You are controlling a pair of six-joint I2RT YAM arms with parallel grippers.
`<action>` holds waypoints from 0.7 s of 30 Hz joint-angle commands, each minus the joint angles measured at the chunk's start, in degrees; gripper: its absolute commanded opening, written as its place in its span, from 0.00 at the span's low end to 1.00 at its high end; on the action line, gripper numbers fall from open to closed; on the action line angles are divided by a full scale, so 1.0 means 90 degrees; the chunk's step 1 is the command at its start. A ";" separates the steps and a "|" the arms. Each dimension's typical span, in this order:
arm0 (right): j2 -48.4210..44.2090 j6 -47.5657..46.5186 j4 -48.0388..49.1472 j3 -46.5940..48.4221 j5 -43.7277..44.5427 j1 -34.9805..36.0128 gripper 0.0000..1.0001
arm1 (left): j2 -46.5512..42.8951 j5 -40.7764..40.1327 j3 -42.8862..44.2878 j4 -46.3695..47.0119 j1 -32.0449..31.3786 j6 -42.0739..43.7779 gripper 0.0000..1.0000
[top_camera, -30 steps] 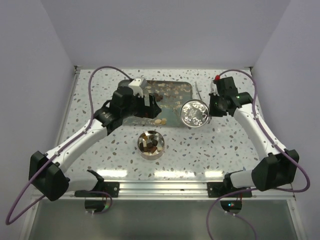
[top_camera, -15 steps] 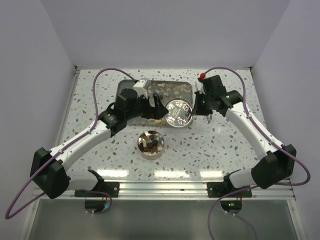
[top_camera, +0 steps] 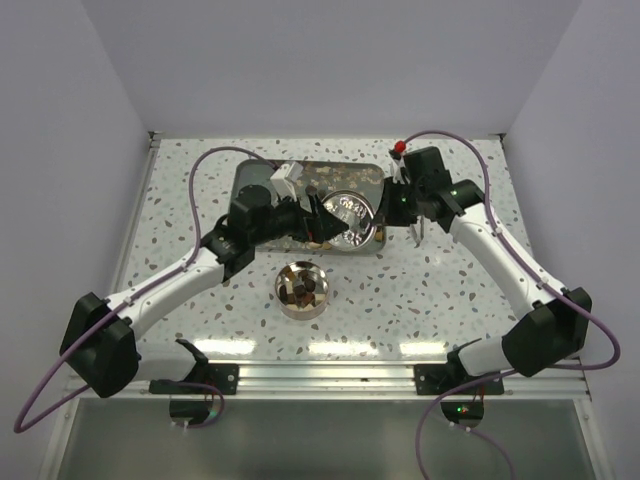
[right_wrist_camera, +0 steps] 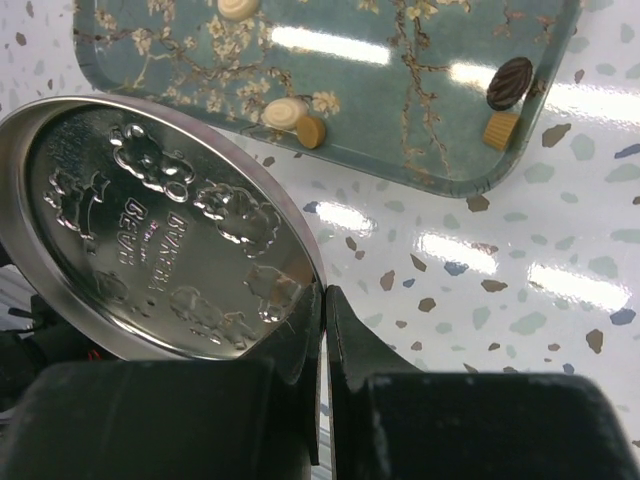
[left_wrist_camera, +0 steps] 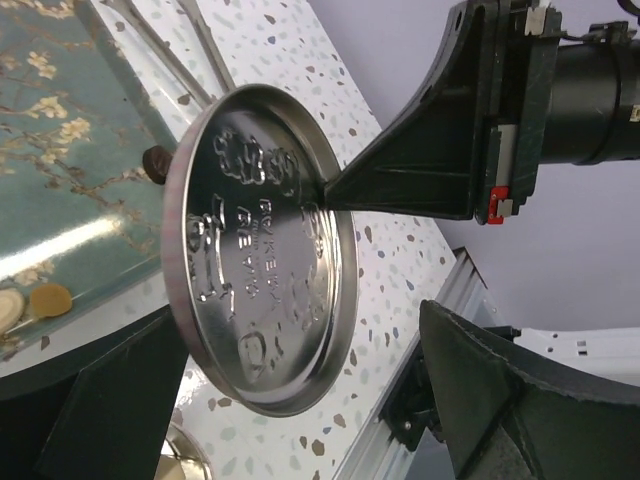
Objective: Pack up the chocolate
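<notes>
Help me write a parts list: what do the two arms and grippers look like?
The left arm and right arm have white links, black joints and bases, each trailed by a purple cable. The left gripper and right gripper are black. A red knob tops the right wrist, a white block the left.

Top view: lid (top_camera: 350, 220) and left arm (top_camera: 190, 270) cover part of the tray (top_camera: 365, 178); chocolate (top_camera: 302, 290) in the tin (top_camera: 277, 292) too small to sort by shape; left gripper (top_camera: 312, 215) a dark mass, jaw setting unreadable here. Left wrist view: its fingers (left_wrist_camera: 500, 400) blurred; tray and tin cut by the frame edges; lid lettering only partly legible. Right wrist view: right gripper (right_wrist_camera: 325, 310) out of focus, hiding the lid's lower rim; one cream chocolate (right_wrist_camera: 239, 8) cut by the top edge.
</notes>
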 commanded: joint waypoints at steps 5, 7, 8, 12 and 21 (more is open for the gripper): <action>-0.0051 0.0109 0.0366 0.0279 -0.0417 0.0062 0.00 | 0.0032 0.0396 -0.0114 0.0852 0.0014 -0.0452 1.00; -0.0032 0.0119 0.0414 0.0269 -0.0504 0.0071 0.00 | 0.0052 0.0444 -0.0114 0.0891 0.0024 -0.0501 0.98; -0.0022 0.0119 0.0415 0.0269 -0.0515 0.0071 0.00 | 0.0071 0.0483 -0.0124 0.0901 0.0024 -0.0520 0.93; -0.0032 0.0099 0.0434 0.0240 -0.0534 0.0101 0.00 | 0.0110 0.0444 -0.0095 0.0863 0.0014 -0.0559 0.75; -0.0188 -0.0086 0.0249 0.0259 -0.0544 0.0130 0.00 | 0.0316 0.0240 0.0042 0.0501 0.0024 -0.0550 0.47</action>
